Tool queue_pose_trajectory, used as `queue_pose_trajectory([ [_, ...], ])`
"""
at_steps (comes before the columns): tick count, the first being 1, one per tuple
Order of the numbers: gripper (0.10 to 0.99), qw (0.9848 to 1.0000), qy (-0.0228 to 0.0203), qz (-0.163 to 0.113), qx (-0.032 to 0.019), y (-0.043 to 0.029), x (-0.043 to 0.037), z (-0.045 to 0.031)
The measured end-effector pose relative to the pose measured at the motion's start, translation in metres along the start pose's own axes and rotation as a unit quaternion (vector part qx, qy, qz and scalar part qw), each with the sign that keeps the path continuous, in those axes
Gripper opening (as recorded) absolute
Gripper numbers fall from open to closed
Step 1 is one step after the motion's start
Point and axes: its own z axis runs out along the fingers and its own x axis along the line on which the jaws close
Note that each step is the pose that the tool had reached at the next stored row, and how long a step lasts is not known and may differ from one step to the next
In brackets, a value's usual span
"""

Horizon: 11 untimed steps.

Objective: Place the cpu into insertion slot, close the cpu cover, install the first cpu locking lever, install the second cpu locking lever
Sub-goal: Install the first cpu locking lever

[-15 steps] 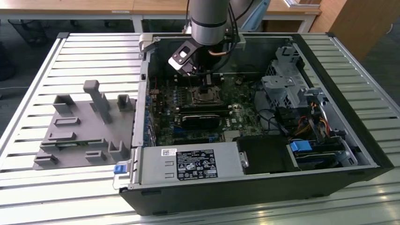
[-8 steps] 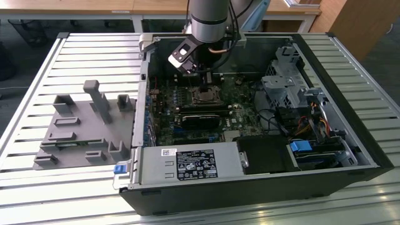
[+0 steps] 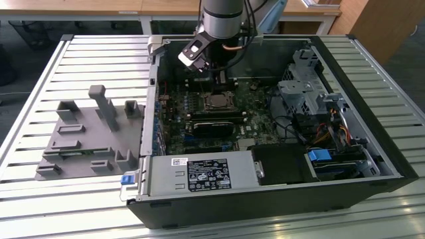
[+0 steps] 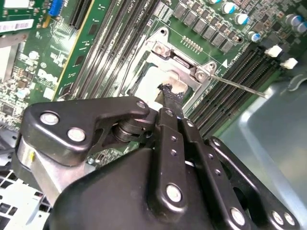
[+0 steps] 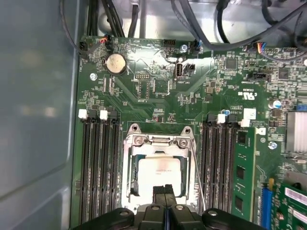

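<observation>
- First wrist view: my gripper (image 5: 164, 189), fingers together and empty, is at the cpu cover (image 5: 160, 143) edge, over the cpu (image 5: 158, 172).
- Risk: if the tips slip, they could scratch the cpu.

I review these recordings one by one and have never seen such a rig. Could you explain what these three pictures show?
A robot arm reaches into an open computer case on a slatted metal table. The exterior view comes from a camera off the arm; both wrist views come from cameras riding on the arm, looking at the green circuit board. The end effector, its fingers shut, is right at the cpu, a flat silver chip on the board, with the cpu cover lying flat around it. A thin metal lever runs beside the cover. A grey holder lies on the table beside the case.
</observation>
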Motion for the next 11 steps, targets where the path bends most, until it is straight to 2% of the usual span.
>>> queue_pose_trajectory([
  [11, 0.106, 1.0000, 0.0000, 0.000, 0.0000, 0.0005, -0.0002, -0.0281],
])
